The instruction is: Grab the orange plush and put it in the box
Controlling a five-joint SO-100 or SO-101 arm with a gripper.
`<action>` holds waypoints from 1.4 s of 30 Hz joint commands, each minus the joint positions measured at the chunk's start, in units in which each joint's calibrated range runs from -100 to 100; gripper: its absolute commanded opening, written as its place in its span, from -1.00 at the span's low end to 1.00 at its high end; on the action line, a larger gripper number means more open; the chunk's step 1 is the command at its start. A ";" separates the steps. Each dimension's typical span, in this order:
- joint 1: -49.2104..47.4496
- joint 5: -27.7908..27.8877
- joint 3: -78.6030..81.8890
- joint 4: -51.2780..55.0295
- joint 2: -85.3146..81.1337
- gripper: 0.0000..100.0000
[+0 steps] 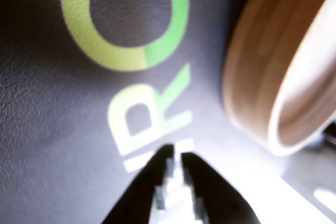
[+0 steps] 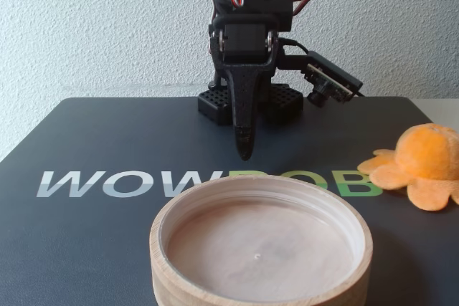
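Observation:
The orange plush [image 2: 423,164] lies on the dark mat at the right edge of the fixed view, dome up with its flaps spread; it is out of the wrist view. The box [image 2: 188,286] is a round light-wood dish at the front centre, and its inside holds nothing. In the wrist view its rim [image 1: 251,77] fills the upper right. My gripper [image 2: 245,150] hangs pointing down just behind the box, well left of the plush. Its black fingers [image 1: 157,169] stand almost together with only a thin slit between them and nothing held.
The dark mat [image 2: 86,234] carries a large printed word in grey and green letters [image 1: 157,51]. The arm's black base [image 2: 215,102] stands at the back centre before a white wall. A bare pale table strip [image 2: 445,109] shows at the far right.

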 commanded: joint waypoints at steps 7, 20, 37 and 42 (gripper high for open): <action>-0.45 -0.07 0.72 0.16 -0.61 -0.98; -1.80 0.19 -0.64 -0.19 -0.69 -0.98; -36.76 -20.58 -57.13 4.16 73.42 -0.43; -45.58 -28.24 -57.13 -3.49 80.17 -0.15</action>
